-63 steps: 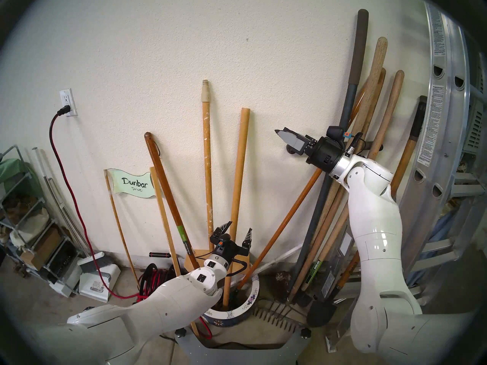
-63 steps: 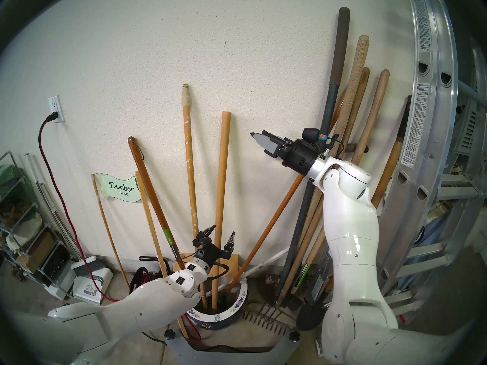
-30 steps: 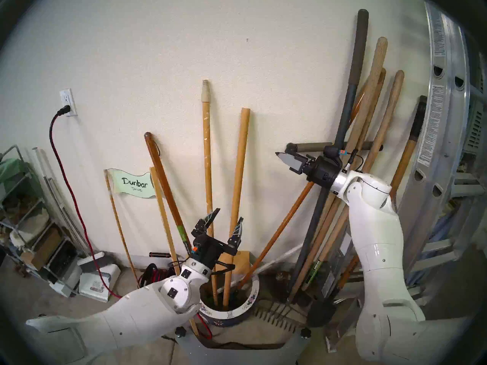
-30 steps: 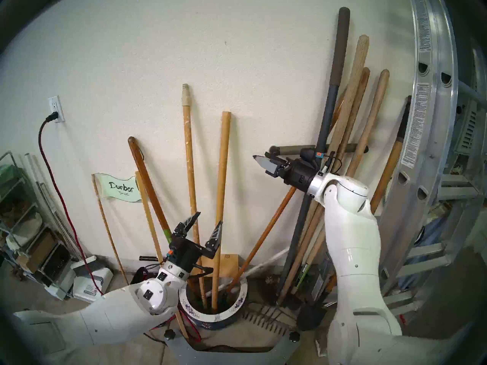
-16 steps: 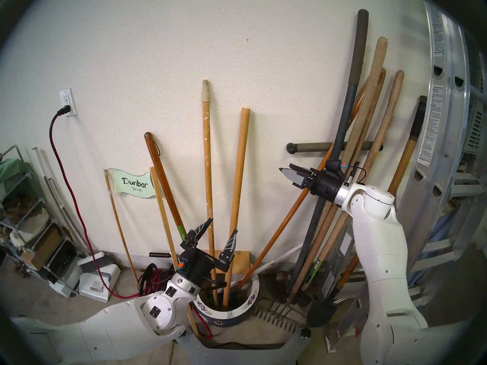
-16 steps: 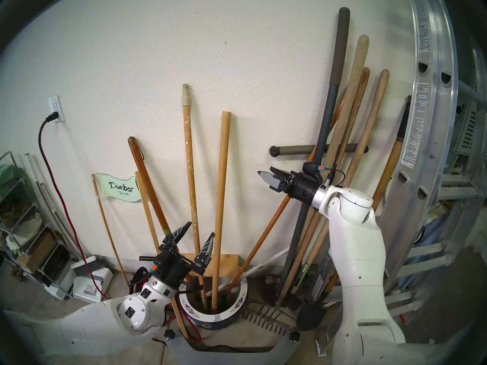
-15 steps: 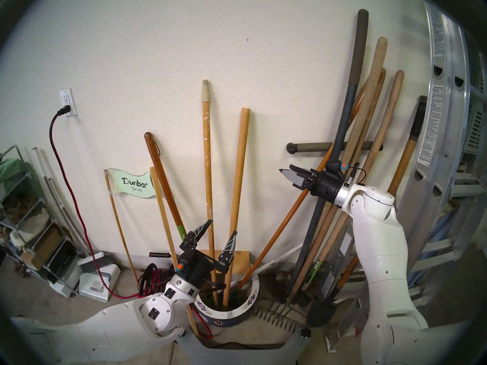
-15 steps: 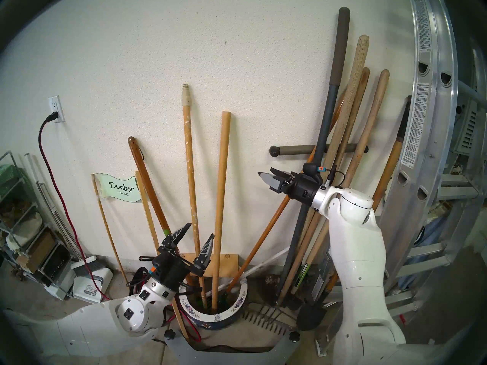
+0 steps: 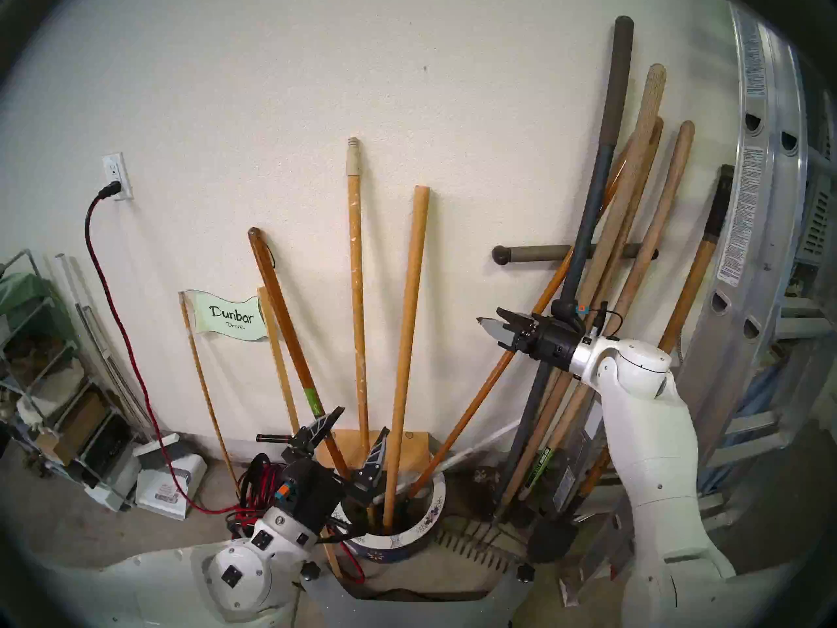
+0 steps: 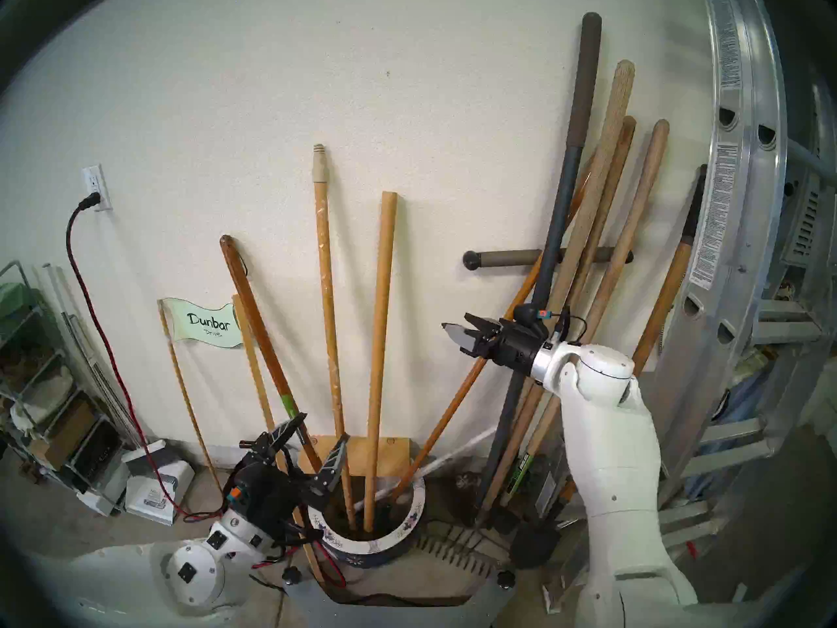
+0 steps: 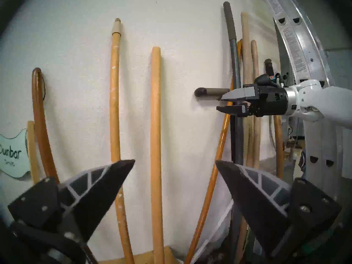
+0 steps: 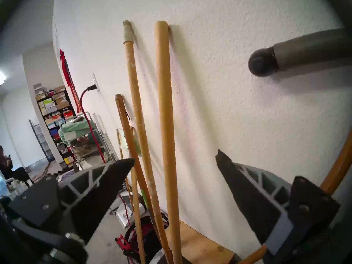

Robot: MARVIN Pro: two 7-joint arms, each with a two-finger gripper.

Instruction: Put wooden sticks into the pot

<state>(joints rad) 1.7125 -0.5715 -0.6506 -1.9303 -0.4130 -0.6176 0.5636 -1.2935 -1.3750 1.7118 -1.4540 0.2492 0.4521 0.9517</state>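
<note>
Sticks: we are seeing both wooden sticks standing near-vertical at frame centre, feet inside the pot, tops leaning on the wall. Left gripper is sitting lower centre just left of them, nearer, jaws apart, empty, pointing level. Right gripper is hovering centre right, jaws apart, empty.

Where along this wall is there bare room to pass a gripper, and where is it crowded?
Free: the wall between the plain stick and the orange handle. Crowded: the pot, and the tool bundle beside the ladder.
</note>
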